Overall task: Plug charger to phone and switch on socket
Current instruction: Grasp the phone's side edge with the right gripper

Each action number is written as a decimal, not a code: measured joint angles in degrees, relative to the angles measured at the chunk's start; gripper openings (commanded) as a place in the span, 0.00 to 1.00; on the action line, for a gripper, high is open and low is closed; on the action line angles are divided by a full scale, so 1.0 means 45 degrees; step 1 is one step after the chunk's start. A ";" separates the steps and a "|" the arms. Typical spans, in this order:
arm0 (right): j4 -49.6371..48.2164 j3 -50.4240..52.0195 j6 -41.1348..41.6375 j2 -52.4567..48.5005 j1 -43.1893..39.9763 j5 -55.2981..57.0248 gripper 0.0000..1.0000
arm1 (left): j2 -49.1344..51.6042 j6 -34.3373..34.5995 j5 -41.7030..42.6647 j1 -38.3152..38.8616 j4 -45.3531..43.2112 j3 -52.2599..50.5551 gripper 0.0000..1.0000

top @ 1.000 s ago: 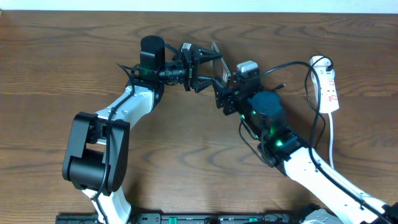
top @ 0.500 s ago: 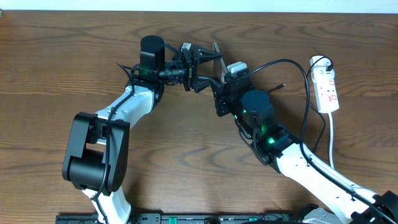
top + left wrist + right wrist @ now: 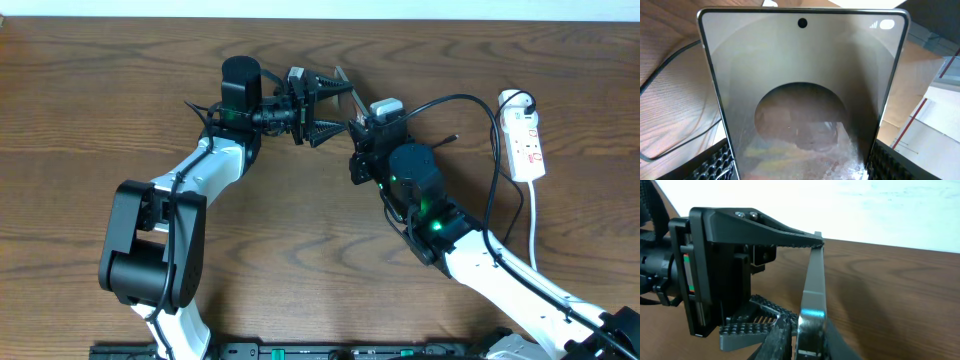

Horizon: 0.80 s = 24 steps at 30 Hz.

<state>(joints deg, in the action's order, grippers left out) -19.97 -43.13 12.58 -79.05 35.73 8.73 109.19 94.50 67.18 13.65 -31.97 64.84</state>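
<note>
Two hands meet on the phone (image 3: 800, 90), which is lifted off the bench (image 3: 100, 100) near its far middle. The left hand (image 3: 340, 108) clamps it across its width, we judge so that one short end is left free, and the right hand (image 3: 809, 342) appears pinched on that near end across its thin edge, perhaps to steady it. The phone is a slim slab with a silvery frame, a glossy dark face full of reflections and a small camera dot; the charger (image 3: 470, 98) trails towards the socket (image 3: 527, 140), gripped by neither hand.
</note>
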 measured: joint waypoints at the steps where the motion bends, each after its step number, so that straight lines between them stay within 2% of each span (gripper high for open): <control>1: 0.0000 0.0000 0.0019 0.0000 -0.0010 0.0019 0.08 | 0.0000 0.0000 0.0000 -0.0005 0.0000 0.0000 0.66; 6: 0.0015 0.0000 0.0228 0.0000 -0.0029 0.0141 0.01 | 0.0000 -0.0019 0.0000 -0.0019 -0.0044 0.0000 0.85; 9: 0.0092 0.0000 0.0073 -0.0005 -0.0015 0.0015 0.01 | 0.0000 0.0005 0.0034 -0.0015 0.0000 0.0000 0.91; 14: 0.0141 0.0000 0.0044 -0.0019 -0.0015 -0.0019 0.01 | 0.0000 -0.0112 0.0039 -0.0015 0.0000 0.0000 0.97; 21: 0.0321 0.0000 0.0049 0.0068 -0.0005 0.0068 0.01 | 0.0000 -0.0835 0.0092 0.0000 0.0000 0.0000 0.99; 24: 0.1175 0.0000 0.0194 0.0821 0.0044 0.0597 0.01 | 0.0000 -0.1535 0.0083 0.0063 -0.0010 0.0000 1.00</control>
<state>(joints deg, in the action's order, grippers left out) -14.68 -43.13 13.45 -75.35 35.92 11.42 109.19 87.59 67.55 13.93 -32.01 64.84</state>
